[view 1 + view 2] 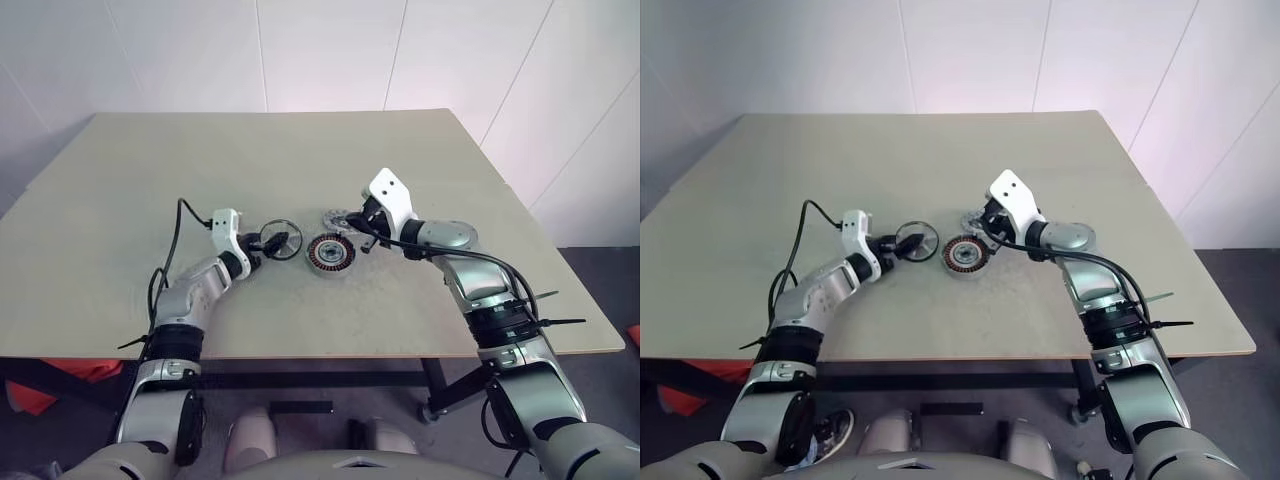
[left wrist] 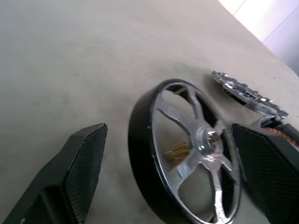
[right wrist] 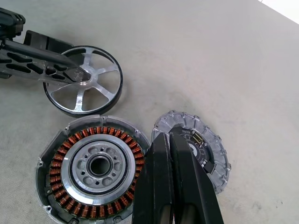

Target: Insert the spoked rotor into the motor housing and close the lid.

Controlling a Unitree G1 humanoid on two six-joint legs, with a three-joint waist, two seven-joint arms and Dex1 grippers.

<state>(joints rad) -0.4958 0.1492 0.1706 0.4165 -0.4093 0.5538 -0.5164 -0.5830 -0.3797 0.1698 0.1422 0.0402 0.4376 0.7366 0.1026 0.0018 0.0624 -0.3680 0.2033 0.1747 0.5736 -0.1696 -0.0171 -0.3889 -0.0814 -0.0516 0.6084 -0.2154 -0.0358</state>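
All three parts sit mid-surface [image 1: 120,190], well clear of every edge, with bare top all round them.

Motor housing [image 3: 91,168] lies flat, windings up, centre bore uncovered. Lid [image 3: 210,149] lies flat just beside it, on the side toward the far right corner; small gap between the two, or barely touching, can't tell. Spoked rotor [image 3: 84,86] is just beside the housing on the left-edge side, tilted up on its rim, apart from the housing.

Left end effector [image 1: 268,243] has fingers apart, one on each side of the rotor; fingertip [image 2: 84,154] is off the rim, with a gap showing.

Right end effector [image 3: 175,140] has fingers pressed together, nothing gripped, hovering over the housing/lid boundary.
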